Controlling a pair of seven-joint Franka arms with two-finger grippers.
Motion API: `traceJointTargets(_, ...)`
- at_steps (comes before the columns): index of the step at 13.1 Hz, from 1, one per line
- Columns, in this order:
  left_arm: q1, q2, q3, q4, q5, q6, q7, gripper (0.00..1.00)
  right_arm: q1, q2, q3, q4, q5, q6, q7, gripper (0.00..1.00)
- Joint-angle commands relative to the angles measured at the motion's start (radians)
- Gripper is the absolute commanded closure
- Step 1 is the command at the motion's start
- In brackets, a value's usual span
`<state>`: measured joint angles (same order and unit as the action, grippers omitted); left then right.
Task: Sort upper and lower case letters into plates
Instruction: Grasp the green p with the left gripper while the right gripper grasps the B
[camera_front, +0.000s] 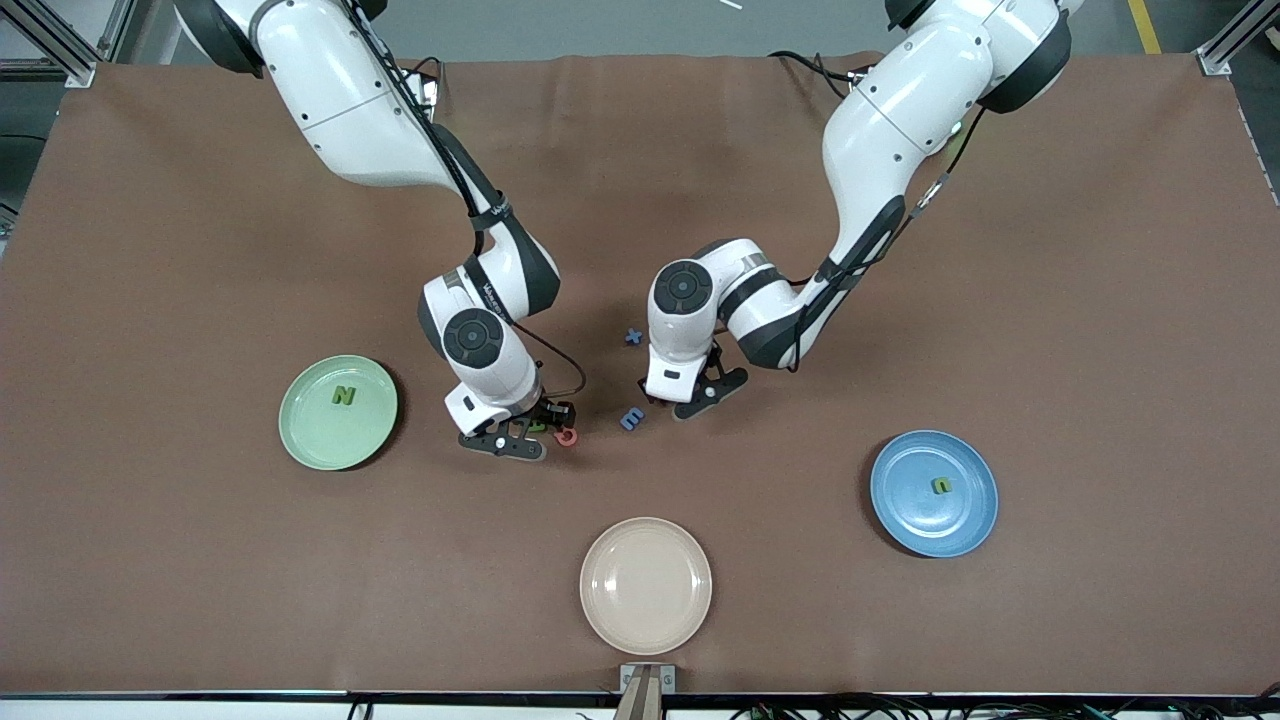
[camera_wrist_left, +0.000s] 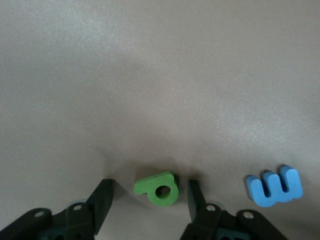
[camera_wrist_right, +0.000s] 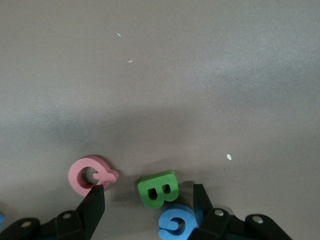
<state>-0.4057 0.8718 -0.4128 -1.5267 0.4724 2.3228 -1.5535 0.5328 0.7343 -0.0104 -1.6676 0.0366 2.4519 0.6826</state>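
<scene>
On the mint plate (camera_front: 338, 412) lies a green N (camera_front: 343, 396). Right gripper (camera_wrist_right: 147, 202) straddles green B (camera_wrist_right: 158, 188), open, hiding blue G (camera_wrist_right: 176, 224). Left gripper (camera_wrist_left: 150, 200), open, brackets green p (camera_wrist_left: 159, 188). Blue plate (camera_front: 933, 493) holds a green n (camera_front: 941, 486).

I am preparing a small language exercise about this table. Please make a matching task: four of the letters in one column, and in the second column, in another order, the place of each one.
Things:
1. green N
2. green B
3. green p
4. small green n

Places:
A. between the open fingers of the left gripper
B. in the blue plate
C. in the mint green plate
D. between the open fingers of the right gripper

Pairs: 1-C, 2-D, 3-A, 4-B
</scene>
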Motion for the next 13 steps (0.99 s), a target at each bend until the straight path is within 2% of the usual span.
traceJointTargets(1,-0.018,0.015,0.014,0.031,0.008,0.000,0.003,0.41,0.003,-0.004,-0.010,0.002,-0.010,-0.016,-0.005,0.20)
traceJointTargets(2,-0.018,0.015,0.014,0.031,0.006,0.000,0.003,0.52,0.001,-0.006,-0.010,-0.009,-0.010,-0.017,-0.021,0.20)
traceJointTargets(4,-0.018,0.010,0.014,0.033,0.012,0.000,0.003,0.86,0.003,-0.007,-0.010,-0.027,-0.010,-0.014,-0.049,0.20)
traceJointTargets(5,-0.010,0.006,0.014,0.033,0.014,0.000,0.007,0.97,0.001,-0.007,-0.010,-0.030,-0.010,-0.013,-0.054,0.20)
traceJointTargets(6,-0.004,0.004,0.014,0.033,0.015,0.000,0.019,1.00,0.001,-0.007,-0.011,-0.029,-0.010,-0.013,-0.057,0.25)
traceJointTargets(8,0.024,-0.025,0.015,0.048,0.020,-0.011,0.071,1.00,-0.002,-0.007,-0.011,-0.029,-0.010,-0.010,-0.083,0.43)
traceJointTargets(11,0.123,-0.076,0.014,0.048,0.025,-0.055,0.192,1.00,-0.010,-0.007,-0.011,-0.027,-0.010,-0.007,-0.120,0.64)
traceJointTargets(13,0.206,-0.112,0.012,0.045,0.025,-0.091,0.329,1.00,-0.014,-0.009,-0.013,-0.027,-0.010,-0.011,-0.118,0.96)
